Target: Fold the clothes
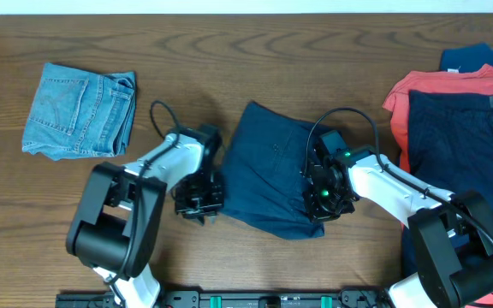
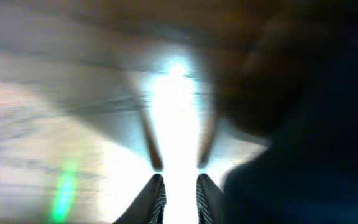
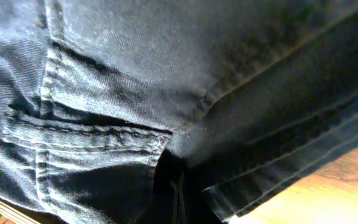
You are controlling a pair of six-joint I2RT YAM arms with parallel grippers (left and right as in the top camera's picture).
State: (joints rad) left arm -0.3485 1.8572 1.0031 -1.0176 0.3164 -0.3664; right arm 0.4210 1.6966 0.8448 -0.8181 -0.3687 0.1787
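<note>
Item, task garment: navy shorts (image 1: 272, 175), lying part-folded at the middle of the wooden table (image 1: 229, 51), between the two arms. Right gripper (image 1: 323, 198): set on the shorts' right edge, fingers together and buried in cloth; the right wrist view shows pocket seams and a fold drawn in toward the tips, so judged to be pinching that fold, probably to carry it across. Left gripper (image 1: 202, 204): low at the shorts' left edge; fingers (image 2: 157, 200) a little apart, glaring bare table showing in the narrow gap, dark cloth just beside them but not between; likely placed to take or pin that edge. View blurred, contact with cloth not certain. Surroundings: folded light-blue denim (image 1: 80, 111) well apart at far left; at right a pile of a coral-red garment (image 1: 452, 85) under a navy one (image 1: 465, 145), near the right arm, nothing blocking the fold
</note>
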